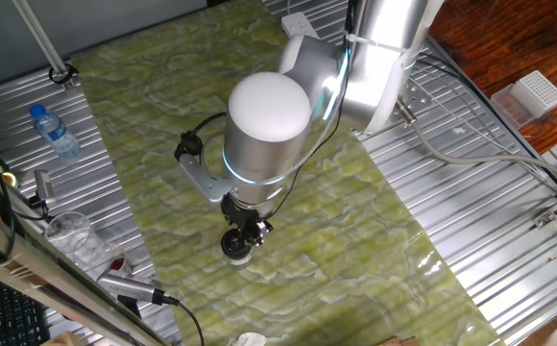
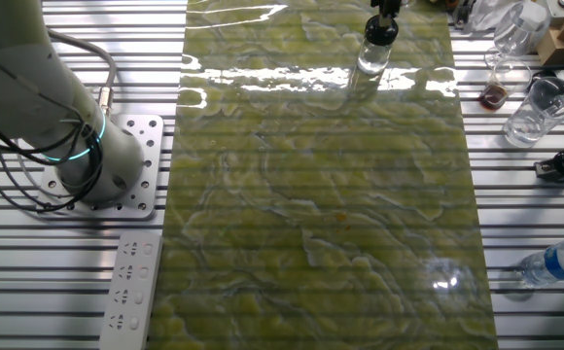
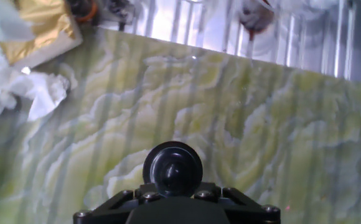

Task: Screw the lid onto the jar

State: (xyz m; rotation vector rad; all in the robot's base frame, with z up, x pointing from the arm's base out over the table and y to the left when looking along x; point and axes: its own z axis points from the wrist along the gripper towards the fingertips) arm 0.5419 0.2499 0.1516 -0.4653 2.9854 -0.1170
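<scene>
Jar and lid are already together: the small round jar with its pale see-through body (image 2: 374, 55) is standing upright on the green marbled mat (image 2: 321, 214), near the mat's edge, and the small round black lid with the glossy greyish centre (image 3: 172, 167) is sitting on top of it. I am hanging my two-finger gripper (image 1: 243, 234) directly over that lid, with my fingers closed on it. I am judging that I am in the turning step, with the cap seated and the threads being run down, though how tight it is I cannot tell.

My fingers are clamping the lid, not standing clear of it. The next move calls for a firm, centred hold on the cap's rim and a rotation about the jar's axis, without dragging the free-standing jar across the mat.

The hand view is giving me only the lid's top, round and centred just ahead of the black gripper body. The other fixed view alone is showing the jar's clear body. In one fixed view my own black gripper is hiding part of the lid.
</scene>
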